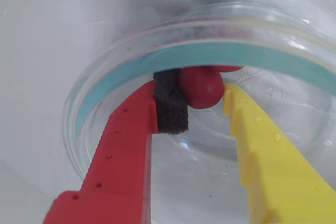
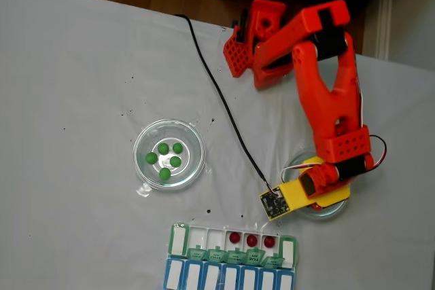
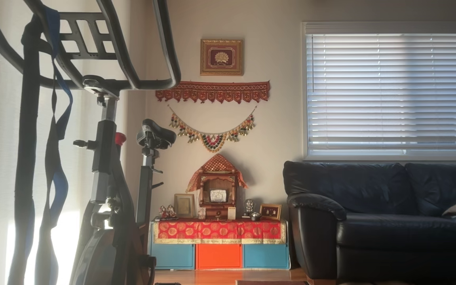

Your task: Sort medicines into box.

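In the wrist view the gripper point(image 1: 202, 100) is reaching down into a clear dish point(image 1: 105, 82), its jaws narrowly parted around a red ball point(image 1: 201, 87); the ball is sitting between the black foam pad point(image 1: 170, 103) and the yellow finger point(image 1: 262, 150), touching both, apparently pinched. In the fixed view the box point(image 2: 231, 246) is lying just left of and below that dish, long axis running left-right, three red balls already inside; I judge the next move is lifting and carrying leftward.

clear glossy plastic round dish point(image 1: 131, 51) | matt smooth dark red ball point(image 1: 201, 87) | rough black foam pad point(image 1: 170, 103) | matt white cloth-covered bench point(image 2: 81, 86)
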Controlling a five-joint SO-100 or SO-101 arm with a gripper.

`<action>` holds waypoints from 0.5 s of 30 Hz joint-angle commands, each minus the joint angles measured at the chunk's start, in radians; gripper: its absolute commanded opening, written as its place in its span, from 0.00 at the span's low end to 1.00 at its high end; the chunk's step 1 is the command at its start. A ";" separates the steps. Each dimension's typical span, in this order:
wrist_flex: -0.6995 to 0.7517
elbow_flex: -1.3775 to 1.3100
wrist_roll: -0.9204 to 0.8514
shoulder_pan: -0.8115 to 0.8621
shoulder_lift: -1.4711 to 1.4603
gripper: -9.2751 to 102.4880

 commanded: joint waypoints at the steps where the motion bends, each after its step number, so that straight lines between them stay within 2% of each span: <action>1: 0.018 -0.041 -0.017 0.009 0.009 0.20; 7: 0.012 -0.041 -0.011 0.018 0.023 0.10; 15: 0.021 -0.015 -0.017 0.017 0.075 0.09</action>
